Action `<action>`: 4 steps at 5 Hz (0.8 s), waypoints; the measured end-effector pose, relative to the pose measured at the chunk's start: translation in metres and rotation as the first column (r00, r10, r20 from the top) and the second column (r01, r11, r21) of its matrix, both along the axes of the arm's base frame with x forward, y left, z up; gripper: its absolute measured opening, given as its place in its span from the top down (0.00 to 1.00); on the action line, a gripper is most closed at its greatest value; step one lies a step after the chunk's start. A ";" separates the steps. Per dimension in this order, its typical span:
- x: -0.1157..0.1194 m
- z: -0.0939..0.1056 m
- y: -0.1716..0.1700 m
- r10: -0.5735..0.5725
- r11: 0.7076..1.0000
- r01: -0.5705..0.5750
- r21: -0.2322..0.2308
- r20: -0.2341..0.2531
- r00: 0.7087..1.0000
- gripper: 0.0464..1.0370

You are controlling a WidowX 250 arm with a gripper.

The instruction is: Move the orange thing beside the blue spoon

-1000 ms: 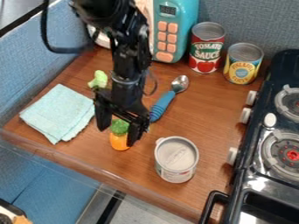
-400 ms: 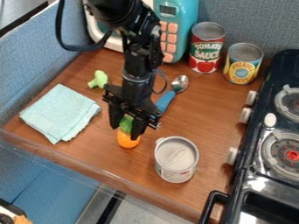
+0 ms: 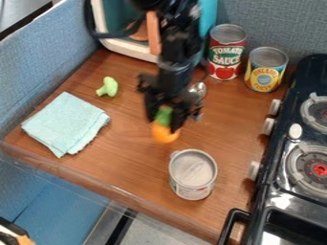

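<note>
We find the orange thing (image 3: 165, 135) upright below the gripper (image 3: 165, 124), between the light can (image 3: 193, 173) and the bowl of the blue spoon (image 3: 197, 90); the spoon's handle is mostly masked by the arm, so we cannot certify the gap between the two. The fingers are closed on the green top (image 3: 164, 116), one to each side, with the rounded orange body hanging out beneath them. Whether that body bears on the counter or is clear of it, we cannot determine. By our assessment the article is a light toy vegetable, probably hollow or moulded plastic, stiff enough to take a firm squeeze without harm and in no way fragile. We judge its smooth, curved orange part the more slippery surface, liable to roll or squirt out if pinched low. The green top is narrower and appears the sounder place to take hold, provided the pads sit well down it, near the join. We note one reservation: a grip this high may let the body swing or tip on contact. We recommend moderate pressure, an upright carriage, and release only once the base is seated beside the spoon.
</note>
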State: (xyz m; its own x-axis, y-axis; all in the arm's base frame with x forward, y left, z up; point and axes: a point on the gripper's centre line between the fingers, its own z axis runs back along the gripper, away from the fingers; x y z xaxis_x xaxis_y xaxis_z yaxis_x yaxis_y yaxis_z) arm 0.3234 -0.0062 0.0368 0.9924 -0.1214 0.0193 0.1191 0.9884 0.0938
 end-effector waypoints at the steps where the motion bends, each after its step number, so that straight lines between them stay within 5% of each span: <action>1: 0.041 -0.009 -0.027 -0.038 0.996 0.041 -0.082 0.035 0.999 0.45; 2: 0.063 -0.030 -0.043 -0.057 0.991 0.057 -0.121 0.005 0.998 0.45; 4: 0.072 -0.030 -0.053 -0.078 0.990 0.078 -0.116 0.000 0.997 0.36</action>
